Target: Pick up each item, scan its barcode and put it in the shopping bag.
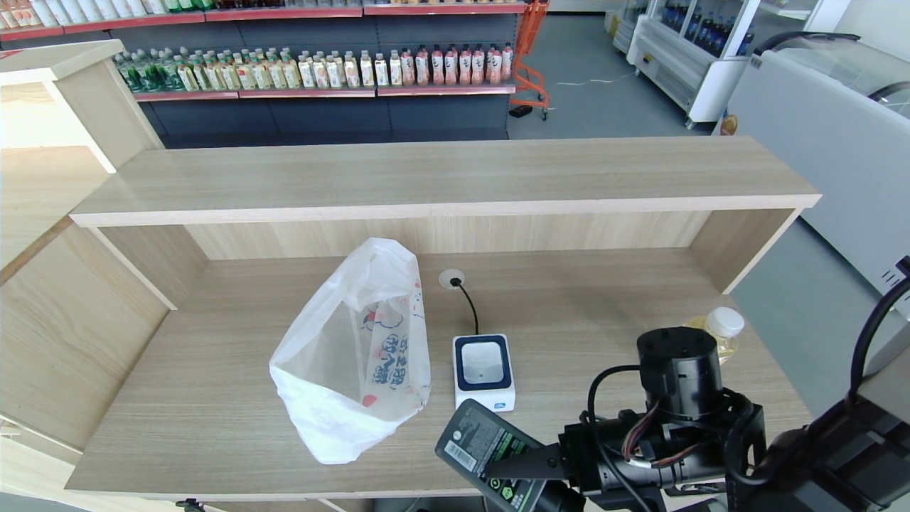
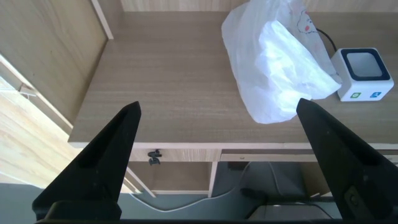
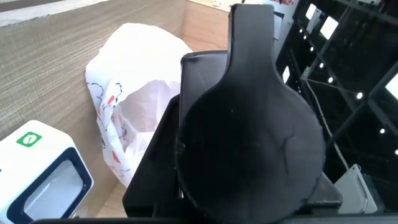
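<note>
At counter's front edge: right gripper (image 1: 522,466) clamped on a dark flat box (image 1: 470,437), white barcode sticker facing up.
Box is held near the white barcode scanner (image 1: 483,371), on its front side; green marks on its label, print too small to read. White shopping bag (image 1: 352,355) stands open just beside the scanner, with blue and red characters on its side. Left gripper (image 2: 217,155) has its fingers spread wide. White-capped bottle (image 1: 724,328) stands behind the right arm.

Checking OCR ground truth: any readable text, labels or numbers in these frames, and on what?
Nothing reads clearly.
On the plastic bag: blue print, too blurred.
On the dark packet in the right gripper: barcode label, digits too small.
On the scanner: small badges, unreadable.
</note>
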Available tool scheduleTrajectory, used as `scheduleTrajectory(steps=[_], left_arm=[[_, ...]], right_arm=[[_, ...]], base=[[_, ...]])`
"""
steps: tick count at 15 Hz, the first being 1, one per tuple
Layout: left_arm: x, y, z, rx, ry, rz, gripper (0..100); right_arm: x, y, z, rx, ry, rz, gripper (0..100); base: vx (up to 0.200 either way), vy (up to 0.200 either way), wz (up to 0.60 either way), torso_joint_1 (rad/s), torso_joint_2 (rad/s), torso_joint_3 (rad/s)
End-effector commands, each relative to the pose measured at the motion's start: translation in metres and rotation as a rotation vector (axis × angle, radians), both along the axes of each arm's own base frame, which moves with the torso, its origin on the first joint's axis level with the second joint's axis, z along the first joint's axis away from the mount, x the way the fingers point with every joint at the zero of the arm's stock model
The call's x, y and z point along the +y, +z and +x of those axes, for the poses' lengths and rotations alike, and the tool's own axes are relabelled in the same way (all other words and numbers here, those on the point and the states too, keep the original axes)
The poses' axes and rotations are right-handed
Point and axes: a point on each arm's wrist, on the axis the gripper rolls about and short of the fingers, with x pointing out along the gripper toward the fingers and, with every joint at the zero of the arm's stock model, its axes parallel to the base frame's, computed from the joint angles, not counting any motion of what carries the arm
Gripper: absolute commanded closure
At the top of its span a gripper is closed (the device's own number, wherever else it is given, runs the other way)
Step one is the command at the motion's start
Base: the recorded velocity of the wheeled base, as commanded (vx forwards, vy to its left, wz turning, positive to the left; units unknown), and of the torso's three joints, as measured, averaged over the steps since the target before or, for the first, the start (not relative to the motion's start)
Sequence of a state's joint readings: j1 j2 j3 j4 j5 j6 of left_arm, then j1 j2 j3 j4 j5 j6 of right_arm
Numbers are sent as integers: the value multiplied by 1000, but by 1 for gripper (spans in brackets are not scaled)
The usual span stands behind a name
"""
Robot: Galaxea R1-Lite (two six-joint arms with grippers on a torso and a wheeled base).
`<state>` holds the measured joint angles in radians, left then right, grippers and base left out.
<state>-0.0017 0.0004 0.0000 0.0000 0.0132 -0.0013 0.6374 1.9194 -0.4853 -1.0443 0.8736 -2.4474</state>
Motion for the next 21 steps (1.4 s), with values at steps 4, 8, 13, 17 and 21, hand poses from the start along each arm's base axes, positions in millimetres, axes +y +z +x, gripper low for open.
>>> scheduleTrajectory(steps=[4,8,13,17,21], left_arm=[[0,0,0,0,1,0,0],[0,0,0,0,1,0,0],[0,0,0,0,1,0,0],[0,0,0,0,1,0,0],[0,0,0,0,1,0,0]], right_arm=[[-2,14,-2,50,-25,26,100],[-35,96,-24,476,-431,335,100],[-94,154,-28,1346,-804,1211,100],[-112,107,16,1926,-907,1503,100],[-103,90,16,2312,-954,1589,100]], base=[[0,0,0,0,0,0],[0,0,0,0,0,0],[0,0,0,0,0,0],[0,0,0,0,0,0],[0,0,0,0,0,0]])
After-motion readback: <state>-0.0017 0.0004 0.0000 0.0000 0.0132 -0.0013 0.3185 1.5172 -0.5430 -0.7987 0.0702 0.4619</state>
